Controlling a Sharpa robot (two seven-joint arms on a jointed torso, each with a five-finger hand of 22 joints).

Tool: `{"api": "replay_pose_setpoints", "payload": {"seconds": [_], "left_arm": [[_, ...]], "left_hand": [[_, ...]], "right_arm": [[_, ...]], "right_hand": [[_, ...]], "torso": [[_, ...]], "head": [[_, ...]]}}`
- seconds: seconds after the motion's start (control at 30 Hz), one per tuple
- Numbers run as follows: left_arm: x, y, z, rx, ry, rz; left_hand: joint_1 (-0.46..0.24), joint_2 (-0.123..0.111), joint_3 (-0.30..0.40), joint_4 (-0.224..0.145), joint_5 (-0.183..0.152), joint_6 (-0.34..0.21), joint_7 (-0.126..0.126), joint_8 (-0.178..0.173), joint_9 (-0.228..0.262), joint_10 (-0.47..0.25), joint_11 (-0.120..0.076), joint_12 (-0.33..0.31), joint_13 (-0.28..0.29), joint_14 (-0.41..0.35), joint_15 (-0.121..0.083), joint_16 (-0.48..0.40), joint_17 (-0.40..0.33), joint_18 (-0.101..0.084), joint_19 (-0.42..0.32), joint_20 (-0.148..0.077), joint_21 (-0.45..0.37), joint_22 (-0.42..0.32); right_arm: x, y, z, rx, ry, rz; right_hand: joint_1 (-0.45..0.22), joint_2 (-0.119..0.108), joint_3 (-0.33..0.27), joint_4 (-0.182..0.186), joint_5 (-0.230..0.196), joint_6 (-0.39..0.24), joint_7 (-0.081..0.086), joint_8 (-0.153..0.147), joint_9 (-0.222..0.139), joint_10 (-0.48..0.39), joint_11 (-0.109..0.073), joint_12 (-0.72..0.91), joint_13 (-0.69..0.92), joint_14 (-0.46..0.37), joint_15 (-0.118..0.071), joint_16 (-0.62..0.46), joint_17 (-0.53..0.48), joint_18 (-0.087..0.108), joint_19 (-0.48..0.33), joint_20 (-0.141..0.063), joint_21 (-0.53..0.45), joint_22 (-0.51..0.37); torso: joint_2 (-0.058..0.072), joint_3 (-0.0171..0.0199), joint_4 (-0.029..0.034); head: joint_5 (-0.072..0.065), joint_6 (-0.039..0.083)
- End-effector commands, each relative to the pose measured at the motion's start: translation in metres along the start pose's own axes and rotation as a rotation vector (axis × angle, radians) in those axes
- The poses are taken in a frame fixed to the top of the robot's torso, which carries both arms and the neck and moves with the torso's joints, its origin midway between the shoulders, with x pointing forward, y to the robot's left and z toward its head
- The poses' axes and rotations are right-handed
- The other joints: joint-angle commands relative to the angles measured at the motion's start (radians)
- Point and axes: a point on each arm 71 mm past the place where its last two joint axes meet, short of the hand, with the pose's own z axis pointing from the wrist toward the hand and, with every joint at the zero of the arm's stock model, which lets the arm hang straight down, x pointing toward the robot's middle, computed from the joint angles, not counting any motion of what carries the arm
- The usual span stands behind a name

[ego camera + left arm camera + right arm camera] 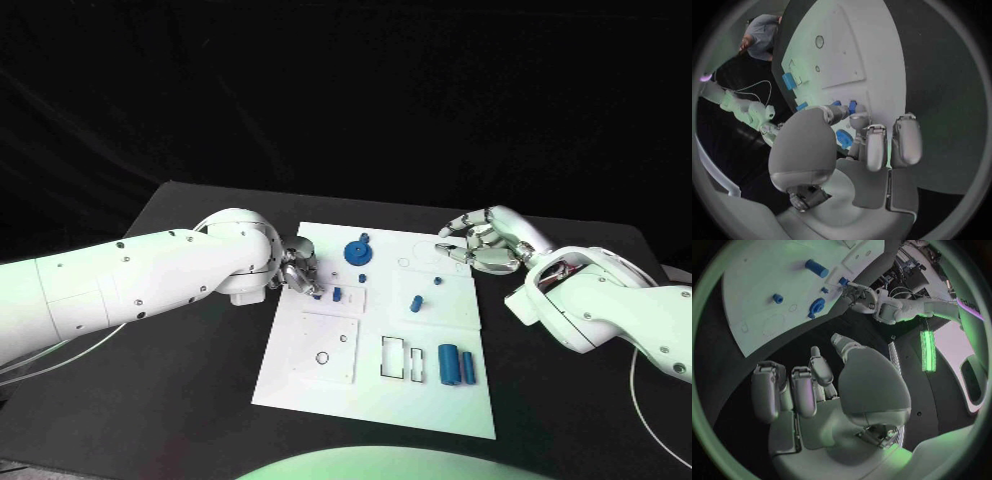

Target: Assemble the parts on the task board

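1. We see the white board lying mid-frame on the black counter, blue parts spread over it: a round wheel towards the top, two cylinders at lower right.
2. The left robot hand sits at the board's left edge by a small blue piece, likely to pick it up; whether it grips, we cannot tell.
3. The right robot hand hovers at the board's upper right corner, fingers curled, holding nothing.

A black bench fills the lower head view, its far edge running from about 10 to 3 o'clock. Beyond it hangs a dark, featureless backdrop. In the right wrist view, a green light strip glows at 3 o'clock.
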Motion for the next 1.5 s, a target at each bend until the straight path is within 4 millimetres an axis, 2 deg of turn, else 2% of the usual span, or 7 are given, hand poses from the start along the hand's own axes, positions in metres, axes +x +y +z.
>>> {"api": "replay_pose_setpoints", "payload": {"seconds": [0.03, 0.3, 0.33, 0.7, 0.97, 1.5], "left_arm": [[0.0065, -0.0021, 0.0014, 0.004, 0.052, -0.012], [0.0069, -0.0016, 0.0017, 0.002, 0.062, -0.021], [0.0068, -0.0015, 0.0017, 0.002, 0.062, -0.022], [0.0054, -0.0007, 0.0026, -0.002, 0.051, -0.033], [0.0043, 0.0007, 0.0033, -0.008, 0.045, -0.034], [0.0022, 0.0032, 0.0048, -0.019, 0.033, -0.025]], "left_hand": [[-0.008, 0.006, 0.141, -0.133, 0.005, 0.029, -0.028, 0.007, 0.073, 0.006, -0.002, 0.006, 0.001, 0.092, -0.007, 0.007, 0.209, -0.01, 0.01, -0.001, 0.006, 0.002], [-0.059, 0.018, 0.142, -0.126, 0.002, 0.049, -0.039, 0.028, 0.077, 0.008, -0.011, -0.016, -0.043, 0.093, -0.014, 0.007, 0.21, -0.013, 0.02, -0.006, 0.014, 0.018], [-0.069, 0.021, 0.139, -0.124, 0.001, 0.056, -0.041, 0.035, 0.08, 0.02, -0.013, 0.001, -0.011, 0.093, -0.015, 0.007, 0.21, -0.013, 0.02, -0.007, 0.014, 0.019], [-0.097, 0.026, 0.129, -0.11, -0.006, 0.061, -0.046, 0.043, 0.083, 0.023, -0.016, 0.002, -0.009, 0.093, -0.018, 0.007, 0.21, -0.014, 0.021, -0.01, 0.015, 0.021], [-0.125, 0.022, 0.106, -0.091, -0.01, 0.061, -0.049, 0.045, 0.083, 0.022, -0.018, 0.001, -0.01, 0.093, -0.02, 0.007, 0.21, -0.014, 0.021, -0.013, 0.014, 0.021], [-0.18, 0.014, 0.022, -0.022, -0.01, 0.067, -0.053, 0.047, 0.079, 0.021, -0.022, 0.005, -0.007, 0.093, -0.024, 0.007, 0.21, -0.015, 0.024, -0.017, 0.014, 0.025]], "right_arm": [[0.0012, 0.0006, -0.0001, -0.008, 0.01, -0.008], [0.0009, 0.0004, -0.0003, -0.007, 0.009, -0.009], [0.0009, 0.0004, -0.0003, -0.007, 0.008, -0.008], [0.0008, 0.0004, -0.0005, -0.006, 0.008, -0.008], [0.0005, 0.0002, -0.0007, -0.005, 0.007, -0.008], [0.0001, -0.0001, -0.0009, -0.005, 0.004, -0.008]], "right_hand": [[-0.006, 0.003, 0.0, 0.003, 0.005, -0.006, 0.002, 0.005, 0.001, -0.007, -0.004, -0.006, -0.001, 0.065, -0.002, -0.004, 0.096, 0.014, 0.004, -0.001, -0.006, 0.154], [-0.005, 0.002, -0.002, 0.005, 0.006, -0.006, 0.001, 0.006, 0.001, -0.007, -0.004, -0.006, -0.002, 0.065, -0.002, -0.004, 0.096, 0.014, 0.003, -0.001, -0.008, 0.154], [-0.005, 0.002, -0.002, 0.005, 0.006, -0.006, 0.001, 0.006, 0.001, -0.007, -0.004, -0.006, -0.002, 0.065, -0.002, -0.004, 0.096, 0.014, 0.003, -0.001, -0.008, 0.154], [-0.007, 0.004, -0.003, 0.008, 0.006, -0.007, 0.002, 0.007, 0.001, -0.007, -0.004, -0.006, -0.002, 0.065, -0.002, -0.004, 0.095, 0.014, 0.003, -0.001, -0.007, 0.154], [-0.007, 0.004, -0.003, 0.008, 0.006, -0.007, 0.002, 0.007, 0.001, -0.007, -0.004, -0.006, -0.002, 0.065, -0.002, -0.004, 0.095, 0.014, 0.003, -0.001, -0.007, 0.154], [-0.008, 0.004, -0.004, 0.011, 0.006, -0.007, 0.002, 0.007, 0.002, -0.009, -0.004, -0.008, -0.003, 0.065, -0.002, -0.005, 0.094, 0.014, 0.003, -0.001, -0.009, 0.153]], "torso": [[0.0, -0.0001, -0.0001], [0.0, 0.0004, -0.0001], [0.0, 0.0004, -0.0001], [0.0, 0.0008, -0.0006], [0.0, 0.001, -0.0005], [0.0, -0.0001, 0.0]], "head": [[0.0, 0.0], [-0.001, -0.001], [-0.001, -0.001], [-0.002, 0.0], [-0.003, 0.0], [-0.006, 0.001]]}}
